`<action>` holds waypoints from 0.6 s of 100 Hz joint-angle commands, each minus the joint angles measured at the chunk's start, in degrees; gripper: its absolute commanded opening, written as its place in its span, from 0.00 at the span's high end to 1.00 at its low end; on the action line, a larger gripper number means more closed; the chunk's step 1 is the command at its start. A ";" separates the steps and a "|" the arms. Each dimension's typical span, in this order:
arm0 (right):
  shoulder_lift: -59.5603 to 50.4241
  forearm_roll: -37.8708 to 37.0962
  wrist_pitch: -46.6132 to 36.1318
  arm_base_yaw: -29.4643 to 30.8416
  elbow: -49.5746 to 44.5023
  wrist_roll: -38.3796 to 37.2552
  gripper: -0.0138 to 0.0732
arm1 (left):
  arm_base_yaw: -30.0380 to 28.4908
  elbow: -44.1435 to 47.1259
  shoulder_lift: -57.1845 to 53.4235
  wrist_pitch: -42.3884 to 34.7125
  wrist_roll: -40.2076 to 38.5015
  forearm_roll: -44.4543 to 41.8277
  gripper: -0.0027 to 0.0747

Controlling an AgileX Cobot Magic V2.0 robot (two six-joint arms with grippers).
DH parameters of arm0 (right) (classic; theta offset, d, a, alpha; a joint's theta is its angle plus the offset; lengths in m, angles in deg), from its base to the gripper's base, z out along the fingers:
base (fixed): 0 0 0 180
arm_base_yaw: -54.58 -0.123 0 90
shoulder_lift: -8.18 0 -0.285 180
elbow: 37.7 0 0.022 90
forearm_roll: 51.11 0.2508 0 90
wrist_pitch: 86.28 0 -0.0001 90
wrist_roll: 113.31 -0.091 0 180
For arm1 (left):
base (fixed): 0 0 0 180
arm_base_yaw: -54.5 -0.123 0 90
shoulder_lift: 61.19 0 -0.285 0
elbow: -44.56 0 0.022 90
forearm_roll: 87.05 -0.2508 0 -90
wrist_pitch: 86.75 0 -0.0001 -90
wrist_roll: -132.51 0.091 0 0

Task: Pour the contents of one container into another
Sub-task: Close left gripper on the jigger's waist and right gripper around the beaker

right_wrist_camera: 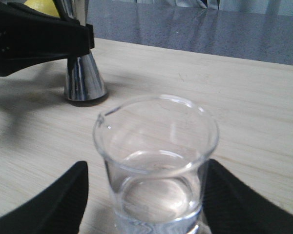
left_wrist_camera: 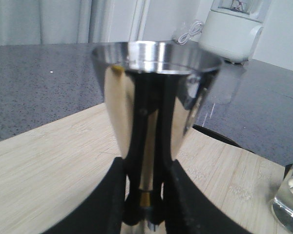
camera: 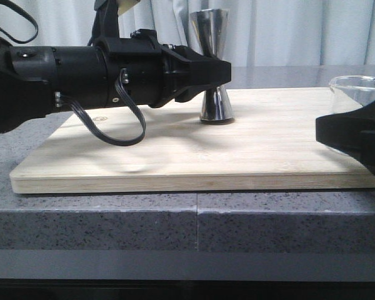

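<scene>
The steel jigger (camera: 210, 28) stands upright on the wooden board (camera: 175, 156). My left gripper (camera: 220, 74) reaches in from the left and is shut on the jigger's narrow waist; in the left wrist view its fingers (left_wrist_camera: 118, 195) press against the jigger (left_wrist_camera: 156, 73) on both sides of the gold band. At the right edge stands the clear glass beaker (camera: 357, 92), holding some clear liquid. My right gripper (right_wrist_camera: 145, 195) is open around the beaker (right_wrist_camera: 156, 141), with a gap on the pouring-lip side. In that same view the jigger (right_wrist_camera: 84, 80) stands beyond the beaker.
The board lies on a grey speckled counter (camera: 112, 219). A black cable loop (camera: 122, 128) hangs under the left arm, just above the board. A white appliance (left_wrist_camera: 234, 29) stands at the back of the counter. Curtains hang behind.
</scene>
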 commanded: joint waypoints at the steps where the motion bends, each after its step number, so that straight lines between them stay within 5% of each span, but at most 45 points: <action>1: -0.44 -0.47 -4.88 0.01 1.56 0.39 0.38 | -0.05 -1.44 -2.40 -5.29 -0.45 1.19 0.99; 60: -0.44 -0.47 -5.15 0.01 1.56 0.39 0.42 | -0.05 -1.44 -2.40 -7.87 -0.45 -5.44 0.99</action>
